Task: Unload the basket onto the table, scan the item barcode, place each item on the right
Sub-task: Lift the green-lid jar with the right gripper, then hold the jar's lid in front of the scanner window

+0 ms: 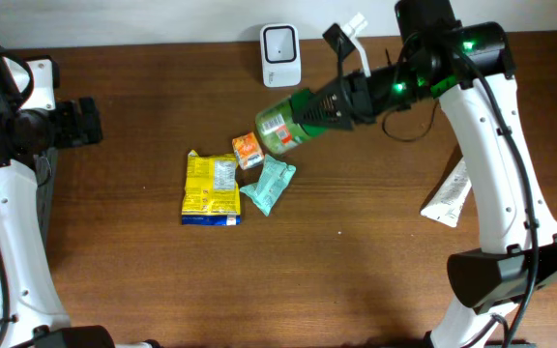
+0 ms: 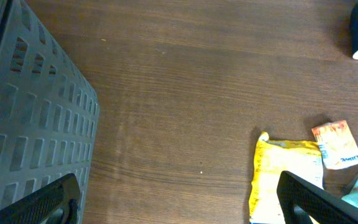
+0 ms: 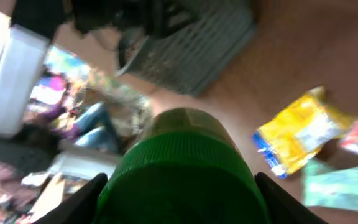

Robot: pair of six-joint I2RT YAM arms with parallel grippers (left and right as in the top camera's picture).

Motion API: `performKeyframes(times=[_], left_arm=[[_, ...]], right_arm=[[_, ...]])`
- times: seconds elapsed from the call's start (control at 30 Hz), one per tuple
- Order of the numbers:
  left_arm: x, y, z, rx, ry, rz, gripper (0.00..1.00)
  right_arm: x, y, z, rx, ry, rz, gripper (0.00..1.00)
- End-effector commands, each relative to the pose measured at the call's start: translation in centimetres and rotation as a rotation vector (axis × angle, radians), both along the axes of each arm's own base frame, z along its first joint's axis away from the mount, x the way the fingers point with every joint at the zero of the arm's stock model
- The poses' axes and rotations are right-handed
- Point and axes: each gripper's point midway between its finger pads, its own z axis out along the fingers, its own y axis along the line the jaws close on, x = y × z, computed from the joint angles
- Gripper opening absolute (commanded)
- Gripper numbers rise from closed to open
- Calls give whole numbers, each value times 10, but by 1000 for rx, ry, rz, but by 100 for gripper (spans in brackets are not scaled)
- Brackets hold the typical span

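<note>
Jar (image 1: 280, 124) aloft near table's (image 1: 356, 261) back edge

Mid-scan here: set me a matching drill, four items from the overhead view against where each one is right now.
Items:
1. green-lidded jar
2. yellow packet
3. white tube
4. barcode scanner

Places:
a. at the far edge of the table
b. gripped by the right gripper
c. lying beside the right arm
d. left end of the packet cluster at mid-table

Pairs: 1-b, 2-d, 3-c, 4-a.
</note>
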Motion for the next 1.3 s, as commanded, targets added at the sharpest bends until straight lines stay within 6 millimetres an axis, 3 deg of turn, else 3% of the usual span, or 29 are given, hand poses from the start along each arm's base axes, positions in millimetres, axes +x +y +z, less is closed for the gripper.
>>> performKeyframes(times=[0.0, 0.2, 0.33, 0.43, 0.63, 0.87, 1.0, 1.2, 1.27], left_arm=[[1, 1, -1, 4, 1, -12, 99], [1, 1, -1, 4, 1, -12, 99], [1, 1, -1, 4, 1, -12, 99], [1, 1, -1, 4, 1, -12, 99], [1, 1, -1, 4, 1, -12, 99], [1, 1, -1, 4, 1, -12, 99], [1, 1, -1, 4, 1, -12, 99], [1, 1, -1, 4, 1, -12, 99], [1, 1, -1, 4, 1, -12, 99]], right_arm=[[27, 2, 12, -51, 3, -156, 53], [81, 13, 35, -71, -155, -349, 51], [144, -10, 4, -415, -438, -627, 51], [177, -17, -14, -670, -667, -698, 52], [229, 11, -53, -945, -1037, -559, 51], [273, 30, -129, -1184, -1360, -164, 57], [293, 35, -142, -1212, -1470, -126, 55], [320, 28, -156, -1204, -1517, -213, 55], [324, 23, -168, -1244, -1543, -149, 55]])
